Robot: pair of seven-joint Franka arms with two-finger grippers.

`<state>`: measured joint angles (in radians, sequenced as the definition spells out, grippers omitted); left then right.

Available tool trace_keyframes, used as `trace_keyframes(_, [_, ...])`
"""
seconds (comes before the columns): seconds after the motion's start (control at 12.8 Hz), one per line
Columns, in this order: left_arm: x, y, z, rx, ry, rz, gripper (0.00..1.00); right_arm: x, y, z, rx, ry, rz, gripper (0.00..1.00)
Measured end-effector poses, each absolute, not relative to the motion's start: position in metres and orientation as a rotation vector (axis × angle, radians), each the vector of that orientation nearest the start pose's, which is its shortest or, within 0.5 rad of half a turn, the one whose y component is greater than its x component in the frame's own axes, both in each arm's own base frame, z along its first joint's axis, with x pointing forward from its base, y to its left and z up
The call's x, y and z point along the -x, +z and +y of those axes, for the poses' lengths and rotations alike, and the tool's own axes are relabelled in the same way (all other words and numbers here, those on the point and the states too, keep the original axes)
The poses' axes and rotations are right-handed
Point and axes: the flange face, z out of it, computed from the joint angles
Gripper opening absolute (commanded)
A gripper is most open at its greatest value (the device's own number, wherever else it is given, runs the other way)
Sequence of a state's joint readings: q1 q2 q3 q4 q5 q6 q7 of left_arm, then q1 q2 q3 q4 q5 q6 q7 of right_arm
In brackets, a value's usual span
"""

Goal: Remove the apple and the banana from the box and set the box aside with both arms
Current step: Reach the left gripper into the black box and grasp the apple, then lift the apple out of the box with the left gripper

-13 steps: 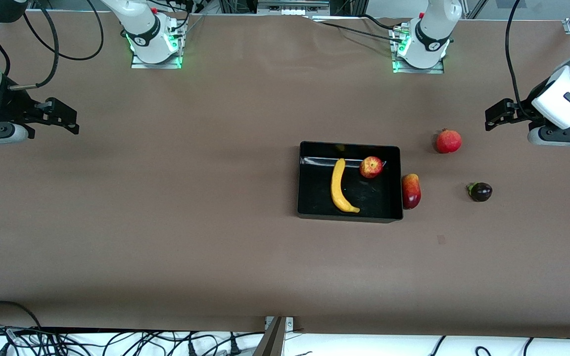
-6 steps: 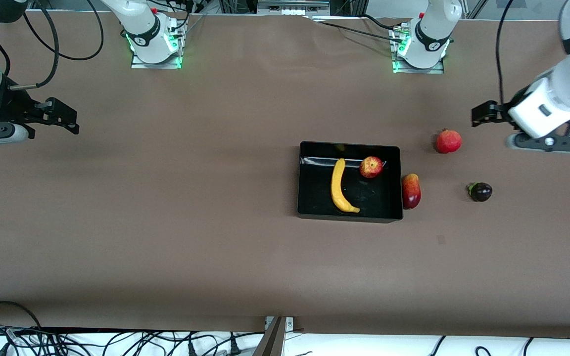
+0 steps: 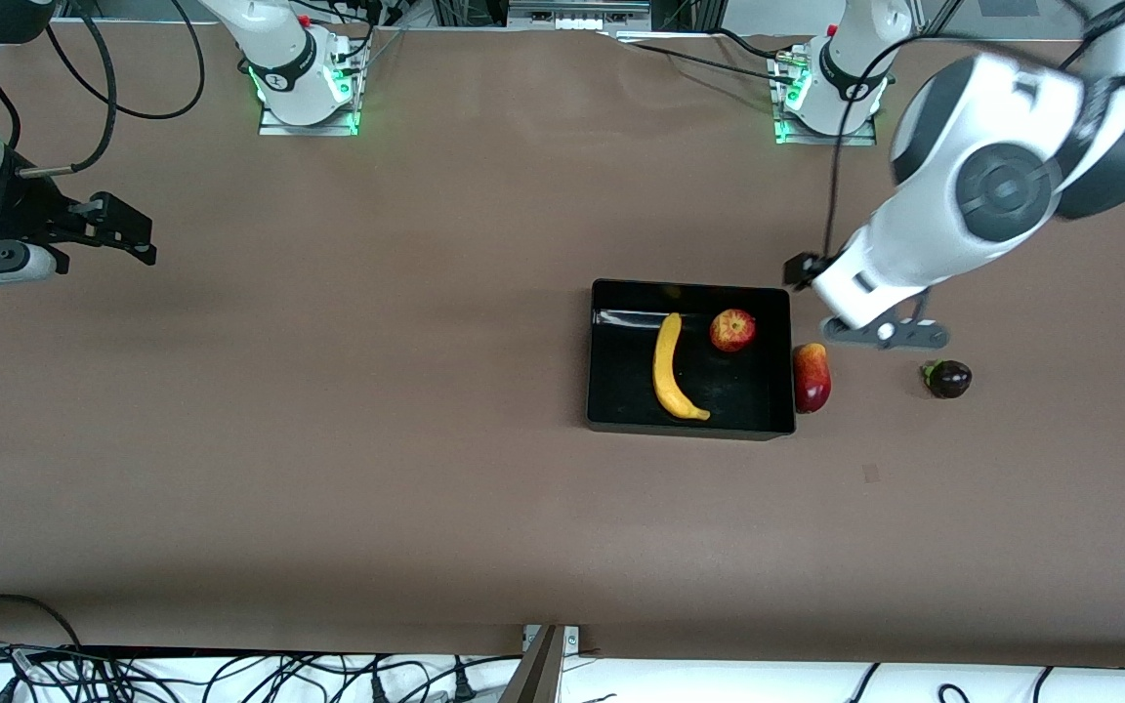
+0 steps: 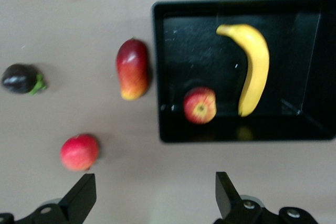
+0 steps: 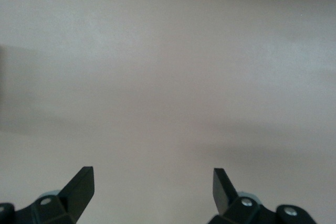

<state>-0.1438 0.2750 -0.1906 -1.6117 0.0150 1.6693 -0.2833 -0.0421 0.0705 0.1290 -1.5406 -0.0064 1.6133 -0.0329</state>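
Right of centre in the front view, the left gripper [image 3: 803, 273] hangs in the air over the table beside the upper right corner of the box [image 3: 602, 391]. Its fingers [image 4: 81, 195] are spread wide in the left wrist view, with nothing between them and touching nothing. At the left edge of the front view, the right gripper [image 3: 128, 239] waits over bare table [image 3: 328, 439], its fingers [image 5: 79, 184] likewise wide apart and empty.

The box is a shallow glossy black bin with low walls, sitting a little right of the middle of the front view. Inside it a long curved yellow banana [image 3: 665, 366] lies across the box's shorter side, and a round red-and-yellow apple [image 3: 732, 330] rests beside the banana's upper end, toward the box's upper right corner; from the front view I cannot tell whether the two touch.

Outside the box, a red-and-yellow mango [image 3: 812, 377] lies right against its right-hand wall. A small dark purple fruit with a green stem [image 3: 947, 378] sits further right, well apart from the box. The left wrist view also shows a round red fruit [image 4: 79, 152] on the table at lower left of that frame, just past the gripper's finger; in the front view the arm covers it.
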Motion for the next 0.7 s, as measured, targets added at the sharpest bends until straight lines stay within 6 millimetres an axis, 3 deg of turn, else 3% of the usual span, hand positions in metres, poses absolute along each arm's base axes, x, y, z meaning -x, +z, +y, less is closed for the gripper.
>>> trace_keyframes(0.23, [-0.598, 0.386, -0.200, 3.130, 0.244, 0.034, 1.00, -0.578, 0.603, 0.047, 3.133, -0.005, -0.189, 1.00])
trace_keyframes(0.39, [-0.577, 0.341, -0.223, 3.122, 0.257, 0.013, 1.00, -0.577, 0.603, 0.050, 3.132, -0.005, -0.197, 1.00])
trace_keyframes(0.7, [-0.526, 0.280, -0.276, 3.099, 0.175, 0.021, 1.00, -0.577, 0.603, 0.052, 3.132, -0.006, -0.201, 1.00])
